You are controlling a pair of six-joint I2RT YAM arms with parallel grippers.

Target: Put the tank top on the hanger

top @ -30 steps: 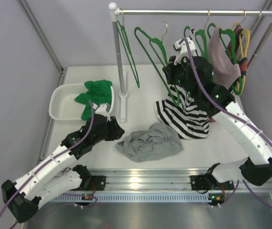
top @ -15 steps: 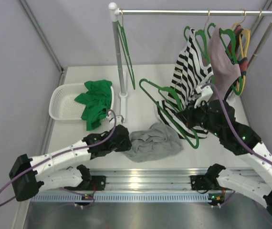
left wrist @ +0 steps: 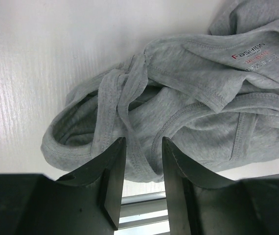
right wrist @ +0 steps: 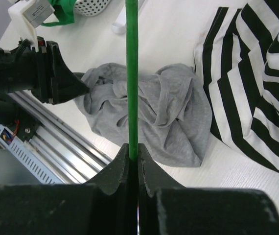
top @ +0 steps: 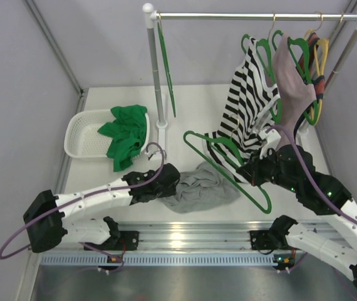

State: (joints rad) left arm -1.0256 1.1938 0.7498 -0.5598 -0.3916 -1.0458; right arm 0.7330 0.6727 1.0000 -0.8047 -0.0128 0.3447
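White tabletop [top: 185, 106] carries the crumpled grey tank top [top: 197, 188] at frame centre, the left gripper [left wrist: 142, 147] spread apart at its left edge, while the right gripper [right wrist: 133, 156] clamps the green hanger [right wrist: 132, 73], which slants upper-left to lower-right.

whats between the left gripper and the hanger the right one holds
The crumpled tank top, on the table. The top view shows the left gripper at its left edge and the hanger above its right edge, clamped in the right gripper.
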